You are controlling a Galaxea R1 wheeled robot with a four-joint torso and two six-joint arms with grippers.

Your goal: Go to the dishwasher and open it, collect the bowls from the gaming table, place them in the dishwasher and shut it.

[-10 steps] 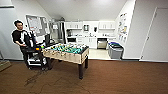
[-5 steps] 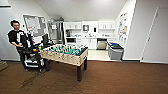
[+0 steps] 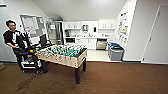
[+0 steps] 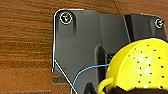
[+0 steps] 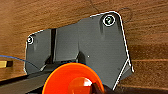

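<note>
Left wrist view shows a yellow perforated bowl, right an orange bowl; pincer grips can't be judged.

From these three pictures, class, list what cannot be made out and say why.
- Dishwasher: head view, too far and blurred to tell whether it is open.
- Yellow bowl: left wrist view, cut off by the picture's edge, so the grip on it is hidden.
- Orange bowl: right wrist view, cut off likewise.
- Wall posters: head view, print too small.

Office break room: kitchenette cabinets, fridge, table-football table.
</note>
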